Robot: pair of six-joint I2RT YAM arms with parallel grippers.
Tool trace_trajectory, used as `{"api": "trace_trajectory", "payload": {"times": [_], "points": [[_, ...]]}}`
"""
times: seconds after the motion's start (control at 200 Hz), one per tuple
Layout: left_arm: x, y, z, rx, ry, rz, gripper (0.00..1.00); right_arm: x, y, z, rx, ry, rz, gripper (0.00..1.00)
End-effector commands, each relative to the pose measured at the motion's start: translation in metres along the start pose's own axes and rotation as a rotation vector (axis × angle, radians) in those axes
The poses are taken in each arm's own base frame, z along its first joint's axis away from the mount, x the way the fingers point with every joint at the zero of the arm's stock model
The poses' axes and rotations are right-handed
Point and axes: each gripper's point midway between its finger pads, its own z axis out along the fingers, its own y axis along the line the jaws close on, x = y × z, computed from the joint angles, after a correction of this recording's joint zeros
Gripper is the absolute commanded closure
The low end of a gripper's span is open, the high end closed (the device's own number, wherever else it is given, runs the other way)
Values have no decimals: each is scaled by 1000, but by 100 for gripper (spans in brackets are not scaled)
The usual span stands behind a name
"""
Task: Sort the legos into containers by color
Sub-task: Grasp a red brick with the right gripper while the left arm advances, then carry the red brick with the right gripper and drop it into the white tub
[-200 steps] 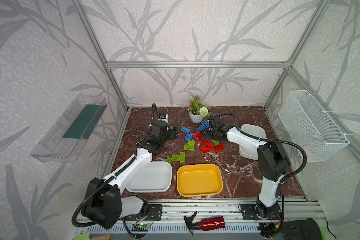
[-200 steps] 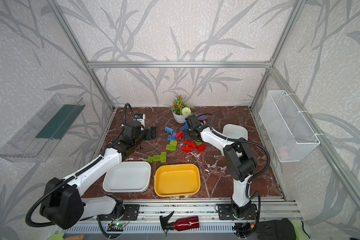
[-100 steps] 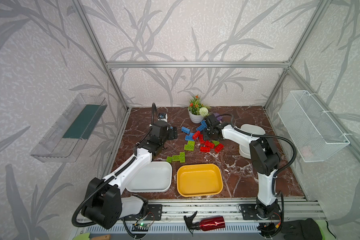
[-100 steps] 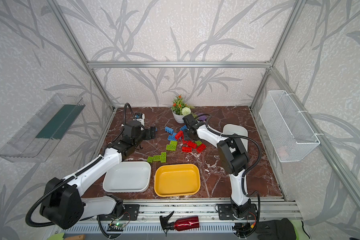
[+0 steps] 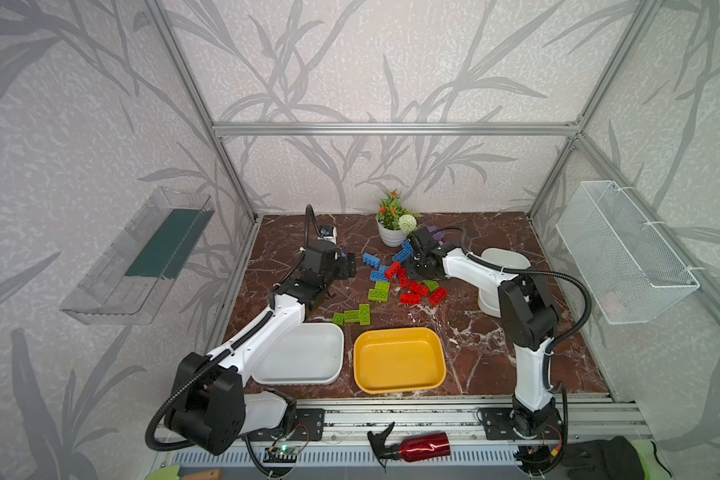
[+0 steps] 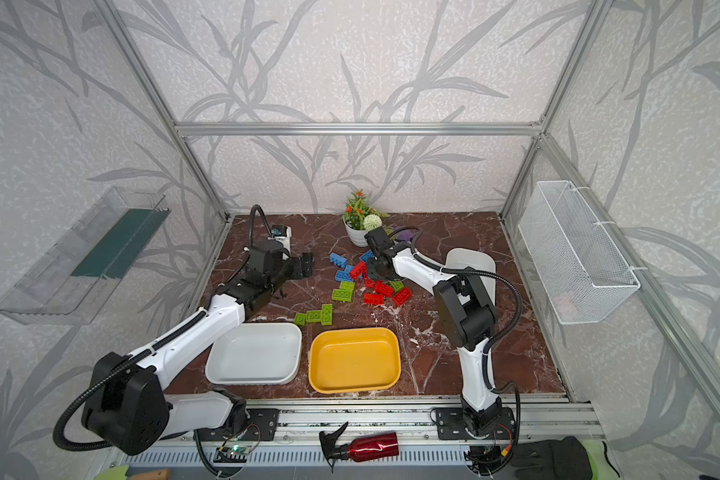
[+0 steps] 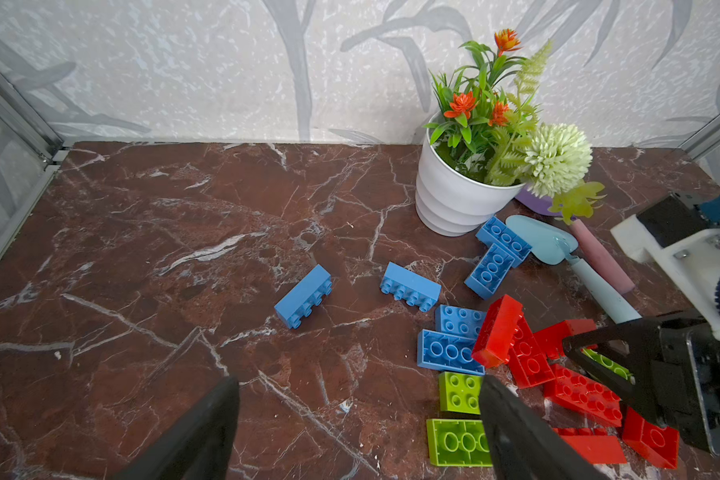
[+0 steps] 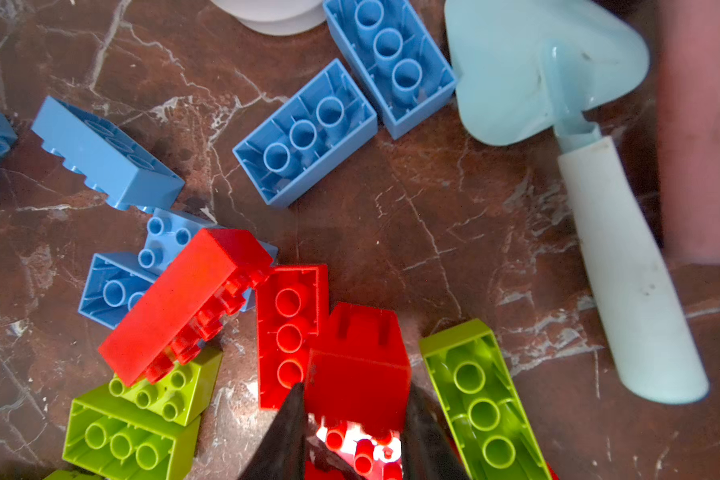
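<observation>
The red brick [image 8: 356,365] is pinched in the right pincer [image 8: 354,386], which is closed against both its sides. It's in the pile of bricks [image 5: 404,278] toward the back edge of the bench [image 5: 474,332], near the flower pot [image 5: 391,239]. A green brick [image 8: 481,399] lies just beside it. The left pincer [image 7: 356,432] is spread wide over bare bench near the blue bricks [image 7: 304,297]. The yellow tub [image 5: 400,359] and a white tub [image 5: 304,353] sit along the front edge. The other white tub [image 5: 506,259] is toward the right edge, partly behind the right arm.
</observation>
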Motion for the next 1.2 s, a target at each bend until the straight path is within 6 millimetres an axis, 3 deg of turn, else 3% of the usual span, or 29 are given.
{"api": "trace_trajectory", "payload": {"times": [0.0,0.175,0.325,0.46,0.585,0.775,0.98,1.07,1.195], "points": [[-15,-7,0,24,-24,-1,11,-14,2,-30,-2,-53,-10,71],[-19,-34,1,154,-9,43,11,-29,-7,-70,16,-144,-19,74],[-28,-57,4,222,-10,56,11,-38,-32,-109,55,-205,2,74],[-31,-94,6,308,-7,143,11,-32,-78,-142,141,-221,48,75],[-29,-136,6,371,-3,246,11,-14,-131,-165,227,-233,130,75],[-18,-183,7,453,6,275,11,16,-195,-168,333,-191,225,75],[-5,-211,4,491,45,312,11,33,-228,-150,415,-120,262,73],[-2,-212,5,487,61,296,11,32,-227,-139,389,-105,252,55],[-1,-209,6,468,71,261,11,22,-216,-139,328,-101,221,31]]}}
